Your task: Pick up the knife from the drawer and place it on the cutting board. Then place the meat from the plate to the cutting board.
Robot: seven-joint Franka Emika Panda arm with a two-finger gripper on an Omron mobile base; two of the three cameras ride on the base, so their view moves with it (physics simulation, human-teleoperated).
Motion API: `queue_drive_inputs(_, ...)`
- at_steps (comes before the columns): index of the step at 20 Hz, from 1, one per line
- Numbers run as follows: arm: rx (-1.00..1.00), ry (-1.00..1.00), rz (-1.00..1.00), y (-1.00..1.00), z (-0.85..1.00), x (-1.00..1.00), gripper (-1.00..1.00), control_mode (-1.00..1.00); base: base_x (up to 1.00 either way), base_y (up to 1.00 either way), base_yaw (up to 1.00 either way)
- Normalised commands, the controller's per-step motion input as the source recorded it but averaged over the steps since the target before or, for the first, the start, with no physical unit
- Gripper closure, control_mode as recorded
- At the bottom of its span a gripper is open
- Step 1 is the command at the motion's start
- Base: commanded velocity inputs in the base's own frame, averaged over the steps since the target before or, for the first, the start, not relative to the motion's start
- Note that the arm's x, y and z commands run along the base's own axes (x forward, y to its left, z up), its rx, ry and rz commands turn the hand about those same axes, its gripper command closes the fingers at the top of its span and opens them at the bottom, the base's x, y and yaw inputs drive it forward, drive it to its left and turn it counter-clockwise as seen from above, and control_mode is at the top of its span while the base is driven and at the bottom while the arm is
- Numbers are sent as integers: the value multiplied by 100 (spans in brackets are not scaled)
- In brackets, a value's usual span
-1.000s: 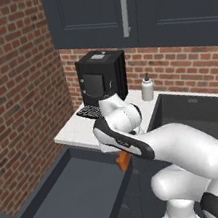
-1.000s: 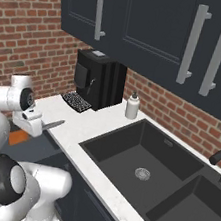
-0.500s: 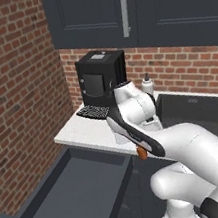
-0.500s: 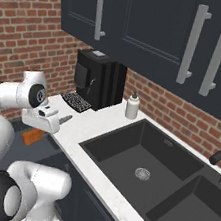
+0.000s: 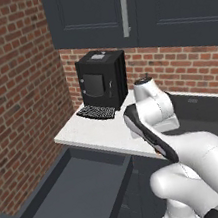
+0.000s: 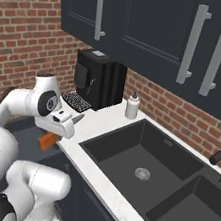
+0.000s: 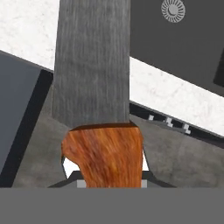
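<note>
Left base view: the drawer (image 5: 71, 199) stands pulled out and bare inside, so the knife is judged already taken out. The arm bends over the white counter (image 5: 92, 131) by the drawer's right corner. At the back of the counter a black coffee machine (image 5: 102, 81) stands against the brick wall, with the dark sink (image 5: 208, 114) to its right. No board, plate or meat can be seen from here.

Right base view: the gripper (image 6: 59, 127) hangs above the counter's front edge, fingers clenched on the knife (image 6: 58, 130). Its orange handle pokes out below the hand and the silver blade tip points up toward the sink. A white soap bottle (image 6: 132, 106) stands behind the sink, near the coffee machine.

Hand view: the knife fills the middle, handle clamped at the bottom, grey blade reaching out over the counter edge toward the sink basin and its drain (image 7: 173, 9).

Judgement: the pick-up is done. Still to do are laying the knife on the board, then moving the meat. The arm probably must swing or the base drive to find the board. The sink and the open drawer lie near the path.
</note>
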Motion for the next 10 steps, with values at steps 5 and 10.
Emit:
queue_drive_inputs(5, 0, -2, 0, -11, 0, 0, 100, 100, 0, -37, 0)
queue_drive_inputs(10, 0, 0, 0, 0, 0, 0, 100, 100, 0, -36, -7)
